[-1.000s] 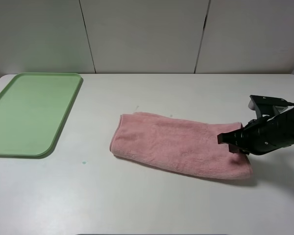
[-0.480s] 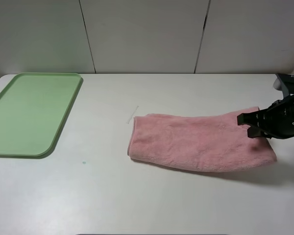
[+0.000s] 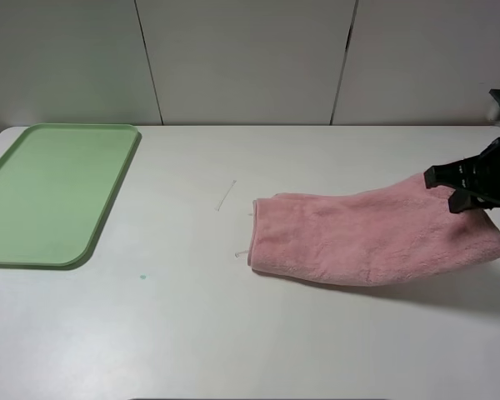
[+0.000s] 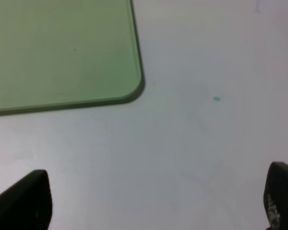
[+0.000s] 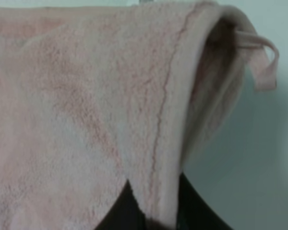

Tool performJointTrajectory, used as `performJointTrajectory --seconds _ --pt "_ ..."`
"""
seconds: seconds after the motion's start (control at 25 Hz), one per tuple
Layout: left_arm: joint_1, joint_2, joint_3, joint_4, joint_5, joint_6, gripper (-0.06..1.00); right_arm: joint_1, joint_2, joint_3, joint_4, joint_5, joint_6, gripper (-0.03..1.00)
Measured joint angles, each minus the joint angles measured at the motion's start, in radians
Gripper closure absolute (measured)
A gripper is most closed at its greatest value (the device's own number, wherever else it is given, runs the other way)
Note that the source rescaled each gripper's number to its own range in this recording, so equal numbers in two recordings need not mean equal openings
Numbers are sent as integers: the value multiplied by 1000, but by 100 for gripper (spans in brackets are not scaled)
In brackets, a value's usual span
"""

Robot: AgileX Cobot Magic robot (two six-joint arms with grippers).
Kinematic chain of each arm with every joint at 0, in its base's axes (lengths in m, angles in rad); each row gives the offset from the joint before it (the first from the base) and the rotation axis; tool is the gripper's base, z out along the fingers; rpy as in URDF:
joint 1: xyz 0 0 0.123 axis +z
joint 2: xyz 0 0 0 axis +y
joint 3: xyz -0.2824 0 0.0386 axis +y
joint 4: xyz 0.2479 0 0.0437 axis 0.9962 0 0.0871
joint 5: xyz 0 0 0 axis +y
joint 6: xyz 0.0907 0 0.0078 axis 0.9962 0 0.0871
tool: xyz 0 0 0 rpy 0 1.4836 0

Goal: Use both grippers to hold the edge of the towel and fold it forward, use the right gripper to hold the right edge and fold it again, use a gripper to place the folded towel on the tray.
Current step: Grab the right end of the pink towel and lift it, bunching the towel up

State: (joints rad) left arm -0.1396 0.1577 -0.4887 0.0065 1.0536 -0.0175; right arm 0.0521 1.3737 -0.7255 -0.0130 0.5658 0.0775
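The towel (image 3: pixel 358 237) lies as a long folded pink band right of the table's middle. Its right end is lifted off the surface. My right gripper (image 3: pixel 448 190) is shut on that right end; in the right wrist view the dark fingers (image 5: pixel 120 208) pinch the hem, the edge of the towel (image 5: pixel 163 96), beside a small looped tag (image 5: pixel 261 62). The green tray (image 3: pixel 50 192) sits empty at the far left. My left gripper (image 4: pixel 153 201) does not show in the exterior view; in its wrist view it hovers open over bare table near a corner of the tray (image 4: pixel 62 48).
A thin white thread (image 3: pixel 226 195) lies on the table left of the towel, and a small teal speck (image 3: pixel 142 277) marks the surface near the tray. White wall panels stand behind the table's far edge.
My right gripper has moved right and risen a little, dragging the whole towel rightward and lifting its right end. The tray has stayed put.
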Motion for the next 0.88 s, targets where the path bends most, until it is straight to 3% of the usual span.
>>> performJointTrajectory --seconds 0.36,0.88 --pt "0 0 0 0 0 0 7 40 2 -109 -5 113 5 89" --pt "0 0 0 0 0 0 7 225 80 -159 23 114 84 89"
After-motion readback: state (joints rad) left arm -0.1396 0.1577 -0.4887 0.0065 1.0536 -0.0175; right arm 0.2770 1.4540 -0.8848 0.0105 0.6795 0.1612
